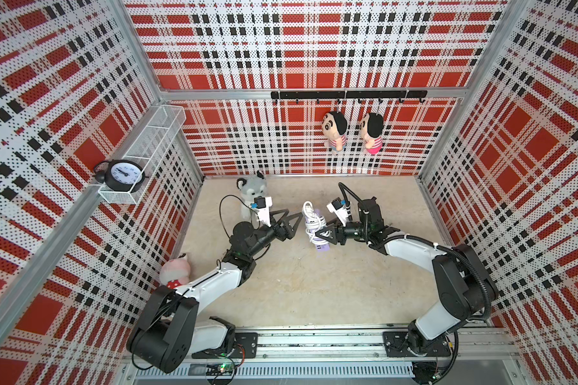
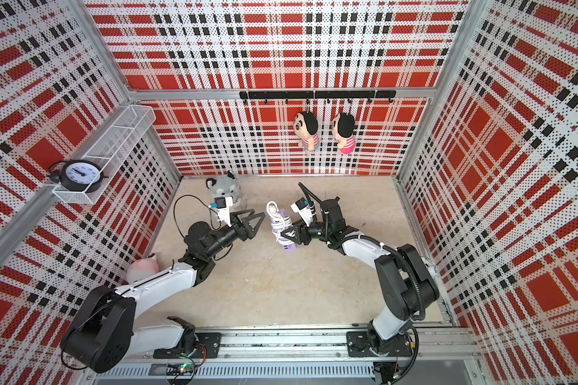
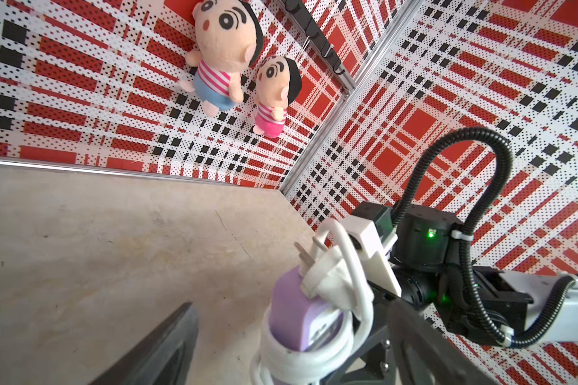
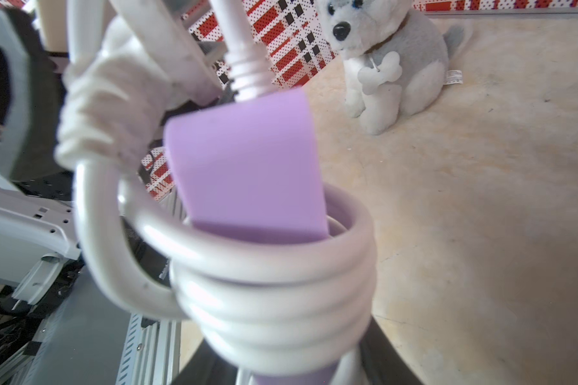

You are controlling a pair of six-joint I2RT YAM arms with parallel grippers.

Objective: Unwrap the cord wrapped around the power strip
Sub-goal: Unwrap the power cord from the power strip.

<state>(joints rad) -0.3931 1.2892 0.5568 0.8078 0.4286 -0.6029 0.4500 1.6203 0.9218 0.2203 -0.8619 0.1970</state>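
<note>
I'm looking down on a beige, mottled tabletop [image 1: 314, 293]. A grey husky plush [image 1: 251, 190] sits upright near the back wall (facing forward), and a pink plush [image 1: 176, 269] sits beside the left wall.

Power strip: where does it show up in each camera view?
In a top view: power strip over the middle of the floor.
In a top view: the strip in the same place.
Left wrist: close up, in front of the right arm.
Right wrist: fills the near view, husky plush behind.
Shared landmark: the white cord coiled around it, in all four.
</note>
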